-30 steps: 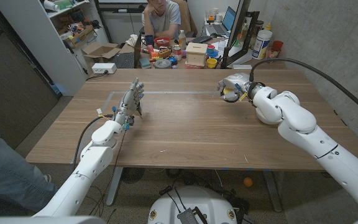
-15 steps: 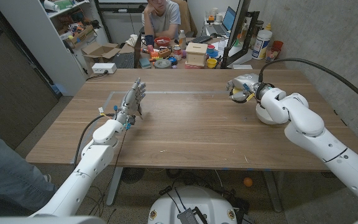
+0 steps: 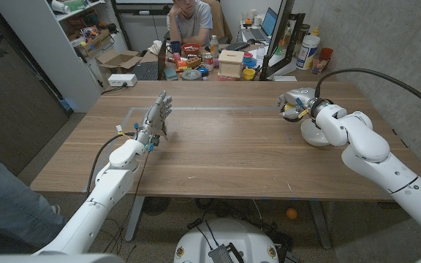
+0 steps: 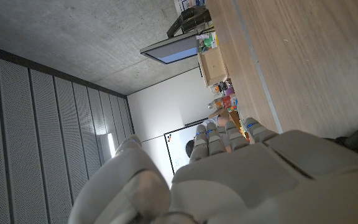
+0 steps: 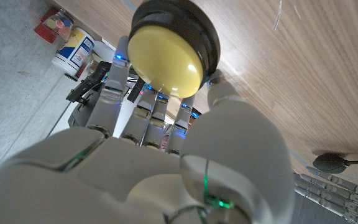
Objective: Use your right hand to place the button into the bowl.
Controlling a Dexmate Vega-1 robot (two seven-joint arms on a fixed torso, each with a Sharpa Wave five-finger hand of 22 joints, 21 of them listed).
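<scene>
Between my right hand's fingers point(image 5: 124, 74) sits the button point(image 5: 169, 50), a yellow dome in a black round housing, gripped at its rim and held off the desk point(image 3: 225, 153). I judge it light, rigid and smooth, likely to slip unless held across the housing's edge rather than the dome. My right hand point(image 3: 296, 104) hangs just beside the white bowl point(image 3: 314, 136) at the desk's right side. My left hand point(image 3: 156, 119) points forward, about level, fingers apart, holding nothing.
</scene>
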